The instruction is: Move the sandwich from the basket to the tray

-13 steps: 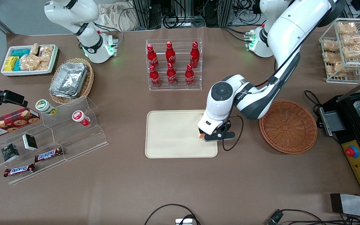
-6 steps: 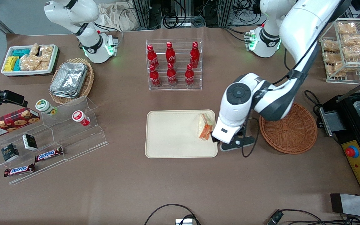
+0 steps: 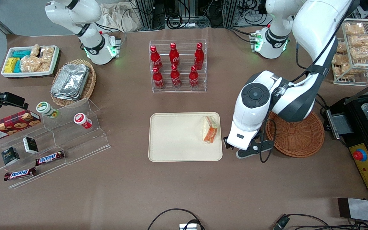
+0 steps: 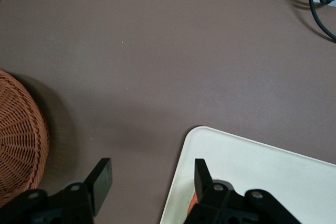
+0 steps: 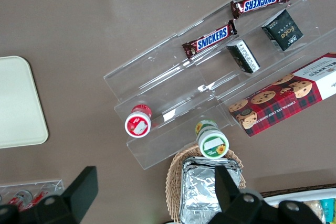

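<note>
The sandwich (image 3: pixel 210 129) lies on the cream tray (image 3: pixel 177 140), at the tray's end nearest the reddish-brown basket (image 3: pixel 295 135), with its orange filling edge toward the front camera. The basket holds nothing. My left gripper (image 3: pixel 232 147) hangs over the bare table between the tray's edge and the basket, apart from the sandwich. In the left wrist view the gripper (image 4: pixel 152 176) is open and empty, with the tray's rim (image 4: pixel 184 171) by one finger, a sliver of orange sandwich (image 4: pixel 192 202) beside it, and the basket (image 4: pixel 18 140) by the other.
A rack of red bottles (image 3: pixel 178 65) stands farther from the camera than the tray. A clear stepped shelf (image 3: pixel 59 134) with snacks, a tan basket of foil containers (image 3: pixel 72 81) and a white bin (image 3: pixel 30 60) lie toward the parked arm's end. A wire snack rack (image 3: pixel 356 51) and control box (image 3: pixel 366 159) flank the basket.
My gripper has let go of the sandwich, which stays on the tray. The gripper has moved off the tray toward the basket and slightly nearer the camera.
</note>
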